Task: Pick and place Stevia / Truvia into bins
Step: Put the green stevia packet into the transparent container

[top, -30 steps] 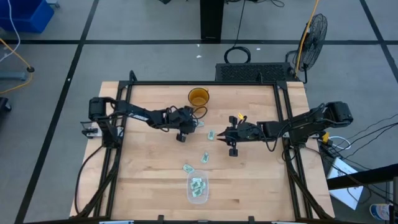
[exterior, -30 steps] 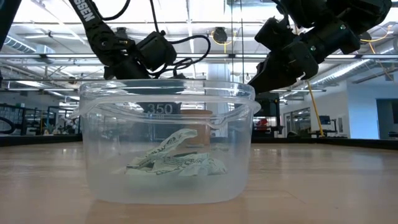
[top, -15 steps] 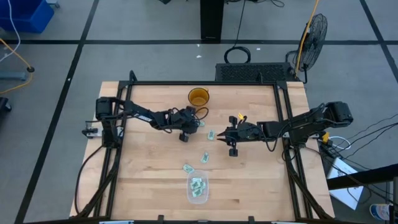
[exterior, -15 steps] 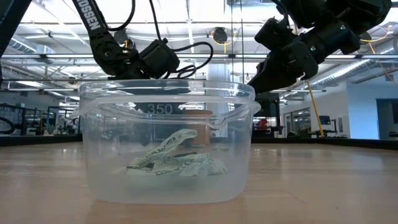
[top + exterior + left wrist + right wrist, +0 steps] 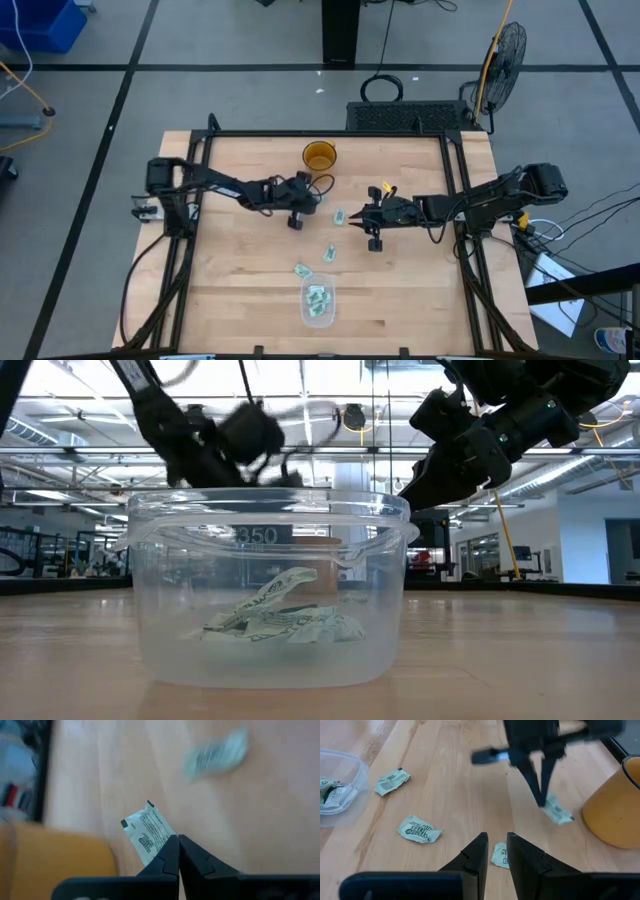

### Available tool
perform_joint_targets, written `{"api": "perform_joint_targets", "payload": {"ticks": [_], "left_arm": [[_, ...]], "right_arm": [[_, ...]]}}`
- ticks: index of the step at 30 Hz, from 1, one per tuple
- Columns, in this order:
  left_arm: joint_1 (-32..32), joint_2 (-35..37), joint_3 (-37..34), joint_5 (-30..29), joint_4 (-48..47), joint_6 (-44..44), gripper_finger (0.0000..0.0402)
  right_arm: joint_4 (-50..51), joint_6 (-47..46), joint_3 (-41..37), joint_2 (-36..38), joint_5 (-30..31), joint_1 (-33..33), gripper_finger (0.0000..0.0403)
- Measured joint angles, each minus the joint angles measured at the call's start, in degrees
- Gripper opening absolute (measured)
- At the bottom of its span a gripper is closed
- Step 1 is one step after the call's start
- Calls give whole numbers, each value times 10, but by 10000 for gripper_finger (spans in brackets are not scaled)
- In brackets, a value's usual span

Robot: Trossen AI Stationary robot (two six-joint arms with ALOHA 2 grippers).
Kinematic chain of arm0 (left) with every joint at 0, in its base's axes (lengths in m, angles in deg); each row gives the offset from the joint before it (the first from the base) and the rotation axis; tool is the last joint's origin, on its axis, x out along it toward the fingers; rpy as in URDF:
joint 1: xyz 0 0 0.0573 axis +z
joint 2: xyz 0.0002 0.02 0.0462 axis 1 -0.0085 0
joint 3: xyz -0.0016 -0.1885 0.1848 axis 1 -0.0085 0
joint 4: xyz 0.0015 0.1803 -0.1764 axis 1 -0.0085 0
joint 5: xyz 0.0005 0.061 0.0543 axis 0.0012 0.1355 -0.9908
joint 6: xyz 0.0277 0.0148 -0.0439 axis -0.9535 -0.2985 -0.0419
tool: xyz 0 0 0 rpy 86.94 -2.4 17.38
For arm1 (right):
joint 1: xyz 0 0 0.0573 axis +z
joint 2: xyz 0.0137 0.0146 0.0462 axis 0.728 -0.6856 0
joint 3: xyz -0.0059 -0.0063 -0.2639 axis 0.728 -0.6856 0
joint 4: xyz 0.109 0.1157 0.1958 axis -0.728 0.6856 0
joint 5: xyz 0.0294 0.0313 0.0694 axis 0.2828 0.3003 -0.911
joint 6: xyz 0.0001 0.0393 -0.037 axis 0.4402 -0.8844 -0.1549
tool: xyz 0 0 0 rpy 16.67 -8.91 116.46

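Observation:
Pale green-and-white Stevia sachets lie flat on the wooden table: one (image 5: pixel 392 781) close to the clear bin (image 5: pixel 318 303), one (image 5: pixel 419 829) mid-table, one (image 5: pixel 500 856) just beyond my right gripper (image 5: pixel 496 840). That gripper hovers above the table with a narrow gap between its fingers and nothing in it. My left gripper (image 5: pixel 178 839) is shut on another sachet (image 5: pixel 149 831) beside the amber cup (image 5: pixel 319 156). Several sachets (image 5: pixel 280 622) lie inside the bin. My left gripper pinches one end of the sachet (image 5: pixel 162 845) between its two fingertips. The fingers (image 5: pixel 538 790) come from above, pointing down at a slant. The rest of the sachet (image 5: pixel 557 812) sticks out sideways past the tips, tilted; whether its free end touches the table I cannot tell.
The amber cup (image 5: pixel 617 810) stands close behind the left gripper, toward the table's far edge. The bin sits near the front edge, centre. Black frame rails run along the table's left and right sides. Bare wood lies front left and front right.
My left gripper has shut on the sachet beside the cup and taken hold of it. In the low view that arm has risen a little and shows blurred, in motion. The right arm has kept still.

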Motion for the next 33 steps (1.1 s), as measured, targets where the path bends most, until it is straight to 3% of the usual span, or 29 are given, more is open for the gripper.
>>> {"api": "perform_joint_targets", "payload": {"ticks": [5,10,13,16,21,26,30,33], "left_arm": [[-53,70,0,12,-47,62,2],[-140,136,1,171,-55,199,2],[-209,146,1,215,-20,271,1],[-281,140,1,197,12,308,1],[-359,92,1,107,86,341,1],[-368,31,9,80,127,392,1],[-362,-23,51,101,125,406,2],[-361,-50,96,114,43,395,7]], "right_arm": [[0,0,0,0,0,0,66],[0,0,0,0,0,0,66],[-5,0,0,0,0,0,66],[-15,-22,0,0,0,0,66],[-26,-61,0,0,0,2,66],[-26,-63,0,0,0,12,66],[-26,-75,0,0,1,23,66],[-25,-75,0,0,1,29,66]]}}
